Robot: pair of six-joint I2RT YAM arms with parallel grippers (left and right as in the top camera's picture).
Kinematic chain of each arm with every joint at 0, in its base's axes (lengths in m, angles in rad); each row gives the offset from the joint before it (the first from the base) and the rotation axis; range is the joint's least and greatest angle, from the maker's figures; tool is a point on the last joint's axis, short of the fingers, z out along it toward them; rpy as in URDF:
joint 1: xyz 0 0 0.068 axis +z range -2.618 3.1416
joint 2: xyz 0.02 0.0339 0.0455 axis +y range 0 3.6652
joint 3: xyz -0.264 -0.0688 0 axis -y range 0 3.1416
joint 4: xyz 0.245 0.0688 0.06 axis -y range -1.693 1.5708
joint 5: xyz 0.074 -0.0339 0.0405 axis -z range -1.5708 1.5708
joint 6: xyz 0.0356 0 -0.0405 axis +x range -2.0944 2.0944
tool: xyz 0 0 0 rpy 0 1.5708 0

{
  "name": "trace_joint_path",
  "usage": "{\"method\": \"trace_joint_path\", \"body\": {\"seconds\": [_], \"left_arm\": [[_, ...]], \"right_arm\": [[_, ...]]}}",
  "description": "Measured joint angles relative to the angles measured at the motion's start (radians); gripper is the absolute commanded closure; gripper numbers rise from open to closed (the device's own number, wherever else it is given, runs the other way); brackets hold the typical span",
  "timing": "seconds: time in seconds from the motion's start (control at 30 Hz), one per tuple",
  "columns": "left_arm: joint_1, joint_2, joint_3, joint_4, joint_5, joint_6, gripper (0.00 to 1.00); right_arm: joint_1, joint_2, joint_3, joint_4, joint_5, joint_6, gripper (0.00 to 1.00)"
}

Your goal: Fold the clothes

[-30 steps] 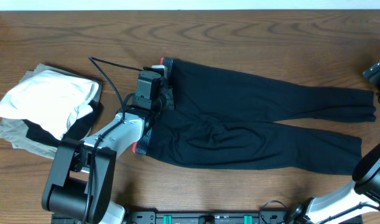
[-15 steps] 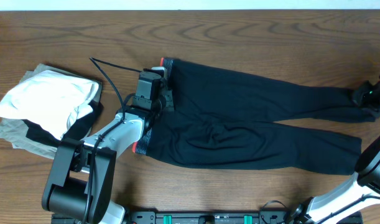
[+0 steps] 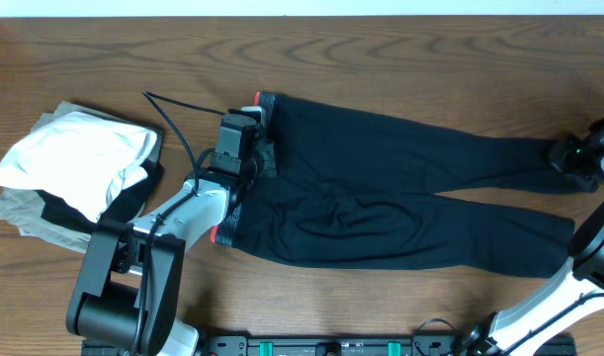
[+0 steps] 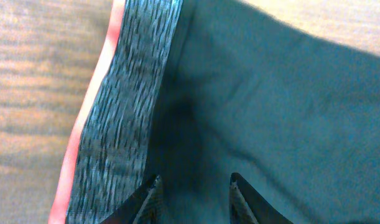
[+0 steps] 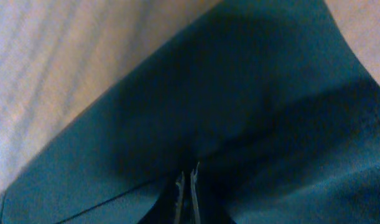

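The clothes (image 3: 400,188), black trousers, lie flat across the table with the legs running right. Their red-and-grey waistband (image 4: 127,93) is at the left. My left gripper (image 3: 252,148) rests on the waistband; in the left wrist view its jaws (image 4: 194,186) stand partly apart with nothing pinched between them. At the far right, my right gripper (image 3: 568,158) is on the end of the upper trouser leg. In the right wrist view its fingers (image 5: 187,177) are nearly together, shut on the black cloth (image 5: 239,93).
A folded pile sits at the left: a white shirt (image 3: 79,163) on top of a khaki-olive garment (image 3: 25,213). A black cable (image 3: 173,124) loops above the left arm. Bare wooden table (image 3: 400,59) lies behind the trousers.
The right gripper came down from the table's right edge onto the upper leg's end, shut on it and drew the hem slightly left. The left arm stayed still.
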Motion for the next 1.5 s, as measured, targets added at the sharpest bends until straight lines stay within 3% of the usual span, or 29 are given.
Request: {"method": "trace_joint_path", "body": {"seconds": [0.07,0.17,0.2,0.37,0.63,0.73,0.87,1.0,1.07,1.3,1.5], "left_arm": [[0.000,0.000,0.000,0.019,0.000,0.000,0.62],[0.000,0.000,0.000,0.046,0.000,0.000,0.62],[0.000,0.000,0.000,0.056,0.000,0.000,0.62],[0.000,0.000,0.000,0.082,0.000,0.000,0.61],[0.000,0.000,0.001,0.024,0.008,0.001,0.60],[0.000,0.000,0.001,-0.053,0.011,0.007,0.60],[0.000,-0.002,0.001,-0.140,0.016,0.032,0.60],[0.000,-0.063,0.001,-0.201,0.019,0.046,0.60],[0.000,-0.125,0.001,-0.252,0.020,0.051,0.59],[0.000,-0.357,0.006,-0.615,0.024,0.055,0.48],[0.000,-0.406,0.006,-0.860,0.024,0.017,0.42]], "right_arm": [[0.001,0.011,0.004,0.046,-0.016,-0.002,0.84],[0.007,0.024,0.006,0.113,-0.029,-0.005,0.81],[0.011,0.031,0.006,0.142,-0.032,-0.005,0.71],[0.034,0.045,0.006,0.218,-0.072,-0.009,0.65],[0.053,0.017,0.019,0.090,-0.146,0.004,0.54],[0.053,-0.070,0.003,0.010,-0.135,0.013,0.46],[0.047,-0.284,0.002,-0.067,-0.096,0.019,0.21],[0.031,-0.520,0.017,-0.196,-0.074,0.019,0.13],[0.024,-0.600,0.026,-0.296,-0.050,0.021,0.01],[0.021,-0.615,0.008,-0.604,0.000,0.021,0.01],[-0.024,-0.610,-0.071,-0.692,0.012,0.041,0.01]]}}
